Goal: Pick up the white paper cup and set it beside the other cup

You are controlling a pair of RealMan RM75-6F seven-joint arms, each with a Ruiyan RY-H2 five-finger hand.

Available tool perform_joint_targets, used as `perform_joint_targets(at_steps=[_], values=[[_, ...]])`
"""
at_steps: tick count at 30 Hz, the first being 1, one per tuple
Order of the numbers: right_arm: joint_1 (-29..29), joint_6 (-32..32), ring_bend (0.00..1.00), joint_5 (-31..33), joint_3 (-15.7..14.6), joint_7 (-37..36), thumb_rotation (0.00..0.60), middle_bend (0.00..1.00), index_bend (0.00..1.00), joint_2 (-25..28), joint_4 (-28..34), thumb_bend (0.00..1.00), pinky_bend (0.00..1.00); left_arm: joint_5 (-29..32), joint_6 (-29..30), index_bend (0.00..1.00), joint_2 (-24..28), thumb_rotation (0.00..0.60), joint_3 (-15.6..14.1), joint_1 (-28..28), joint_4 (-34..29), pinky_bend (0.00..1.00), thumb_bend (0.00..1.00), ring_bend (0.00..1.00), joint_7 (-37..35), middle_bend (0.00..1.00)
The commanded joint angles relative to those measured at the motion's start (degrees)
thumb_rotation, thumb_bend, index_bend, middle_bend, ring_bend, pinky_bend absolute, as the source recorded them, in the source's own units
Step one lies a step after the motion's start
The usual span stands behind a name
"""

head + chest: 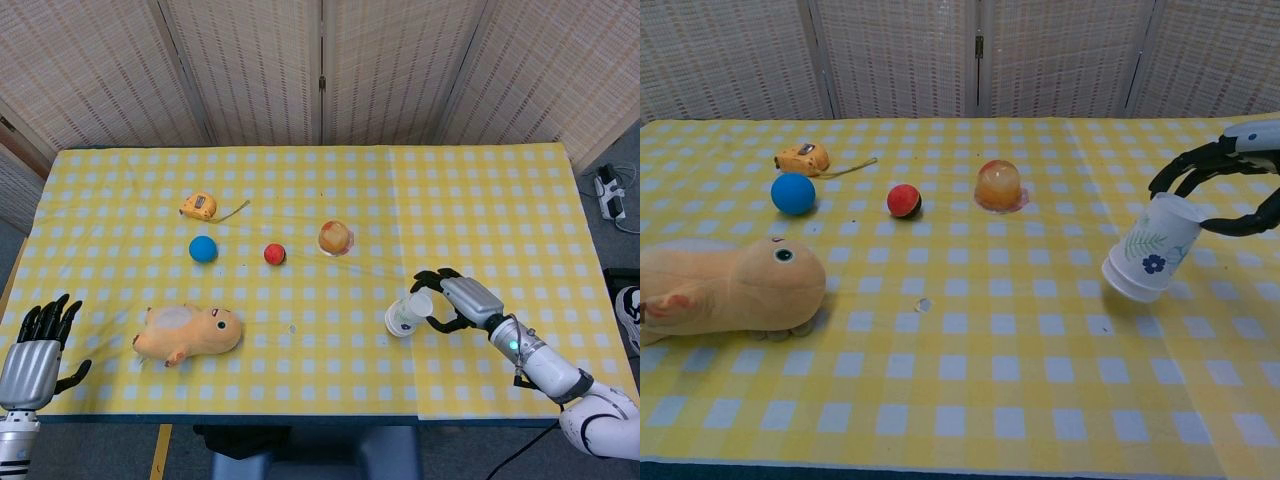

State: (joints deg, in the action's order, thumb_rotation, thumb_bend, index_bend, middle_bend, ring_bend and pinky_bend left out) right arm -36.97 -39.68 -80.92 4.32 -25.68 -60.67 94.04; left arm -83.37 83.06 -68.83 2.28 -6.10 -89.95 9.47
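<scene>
A: Status?
B: Carry step. Right hand (pixel 1225 190) pinching white paper cup (pixel 1145 259), tilted, mouth down-left, centre-right of frame. Left hand (pixel 35 350) spread, lower left.
A: Next?
B: Prob. go up-left to orange cup (pixel 999 186), level it, set just beside.

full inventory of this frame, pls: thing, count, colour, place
white paper cup: 1, white with blue and green floral print, tilted, held in the right hand, right of centre
other cup: 1, translucent orange, upside down, mid-table
red ball: 1, red, left of the orange cup
blue ball: 1, blue, left of the red ball
tape measure: 1, yellow, behind the blue ball
plush toy: 1, tan, lying near left edge
tablecloth: 1, yellow and white check
screen: woven, beige, behind the table
left hand: over the table's left corner, fingers spread, holding nothing
right hand: grips the paper cup
</scene>
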Motion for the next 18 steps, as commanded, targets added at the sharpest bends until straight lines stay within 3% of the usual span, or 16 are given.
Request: perform_joint_targets(at_steps=[1,7,11,18], values=[[0.6,-2.2,0.18,0.4,-0.6,9.6,0.6,0.17,0.35,-1.0,-1.8,0.49,0.06,0.1,-0.1,0.03,0.0,0.6,0.0,0.0,0.0,0.0,0.32,0.0,0.0,0.0],[-0.1,0.8,0.18,3.9,-0.8,10.2,0.6,0.17,0.35,-2.3,-1.5,0.49,0.08,0.1,-0.4,0.03,0.1,0.6,-0.2,-0.1,-0.2,0.0,0.32,0.0,0.0,0.0],[-0.6,2.6,0.18,3.5,-0.7,6.1,0.6,0.17,0.35,-2.0,-0.7,0.49,0.2,0.4,-0.5,0.03,0.3,0.6,-0.2,0.0,-0.3,0.0,0.32,0.0,0.1,0.0],[0.7,-2.6,0.19,0.1,0.0,5.0,0.6,0.17,0.35,0.4,0.5,0.49,0.21,0.2,-0.4,0.03,0.3,0.6,-0.1,-0.1,-0.5,0.0,0.32,0.0,0.2,0.0]])
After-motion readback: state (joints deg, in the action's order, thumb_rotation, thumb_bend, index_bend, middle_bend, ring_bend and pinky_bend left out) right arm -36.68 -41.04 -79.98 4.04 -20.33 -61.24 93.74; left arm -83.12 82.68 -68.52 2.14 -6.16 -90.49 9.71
